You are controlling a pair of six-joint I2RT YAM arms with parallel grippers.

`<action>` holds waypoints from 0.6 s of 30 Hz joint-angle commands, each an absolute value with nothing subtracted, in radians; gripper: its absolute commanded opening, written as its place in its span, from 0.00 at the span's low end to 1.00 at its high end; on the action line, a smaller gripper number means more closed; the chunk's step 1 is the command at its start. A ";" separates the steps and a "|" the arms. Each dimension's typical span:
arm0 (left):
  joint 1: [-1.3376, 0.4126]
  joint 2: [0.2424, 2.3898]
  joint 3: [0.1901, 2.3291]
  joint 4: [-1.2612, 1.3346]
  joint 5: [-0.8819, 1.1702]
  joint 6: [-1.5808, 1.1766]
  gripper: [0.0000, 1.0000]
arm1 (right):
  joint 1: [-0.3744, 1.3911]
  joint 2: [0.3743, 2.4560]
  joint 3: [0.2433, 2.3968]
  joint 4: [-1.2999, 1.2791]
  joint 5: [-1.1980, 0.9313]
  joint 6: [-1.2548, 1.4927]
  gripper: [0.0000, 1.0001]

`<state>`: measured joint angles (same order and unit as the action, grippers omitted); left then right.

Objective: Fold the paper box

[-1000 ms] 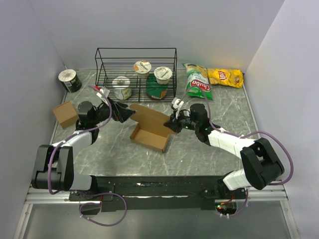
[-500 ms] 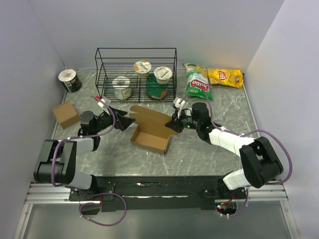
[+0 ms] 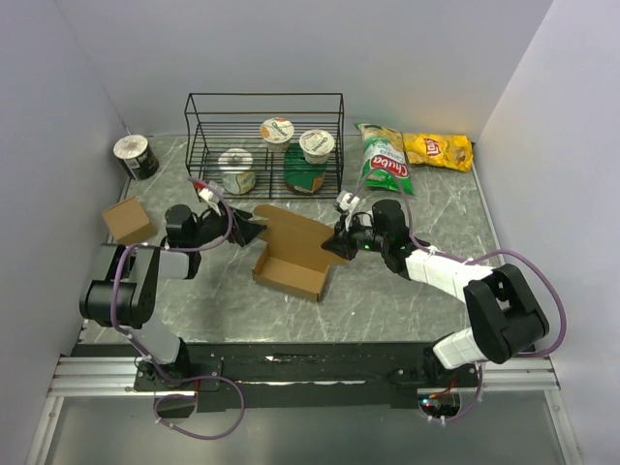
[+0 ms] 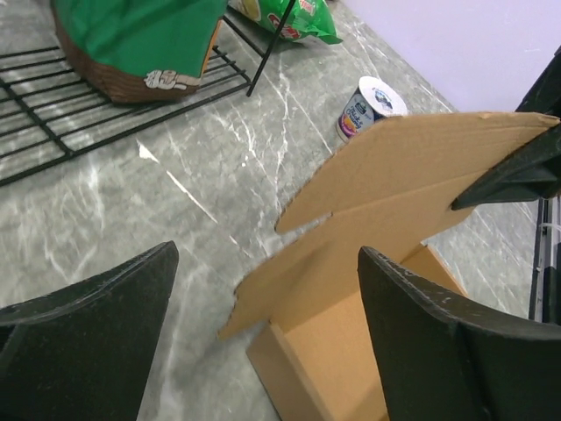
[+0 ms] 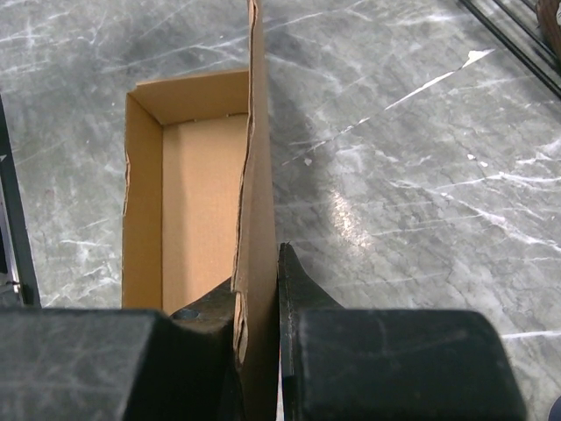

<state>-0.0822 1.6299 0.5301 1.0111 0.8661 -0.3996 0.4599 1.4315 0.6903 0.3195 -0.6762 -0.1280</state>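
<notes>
Top view: paper box (image 3: 289, 271) sits open on the table (image 3: 387, 300), flap (image 3: 295, 225) raised. Left wrist: left gripper (image 4: 266, 257) spread wide, holding nothing, flap just ahead, can't tell if touching. Right wrist: right gripper (image 5: 257, 279) pinched on the flap's edge.

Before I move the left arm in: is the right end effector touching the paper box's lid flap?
Touching. In the right wrist view the right end effector pinches the upright flap of the paper box, one finger against each face.

Grey marbled table (image 3: 387, 300) between pale lilac walls (image 3: 291, 48).
</notes>
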 commanded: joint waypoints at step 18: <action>-0.186 1.591 0.568 0.816 0.692 -0.239 0.53 | 0.448 1.442 0.739 0.334 -0.632 -0.130 0.13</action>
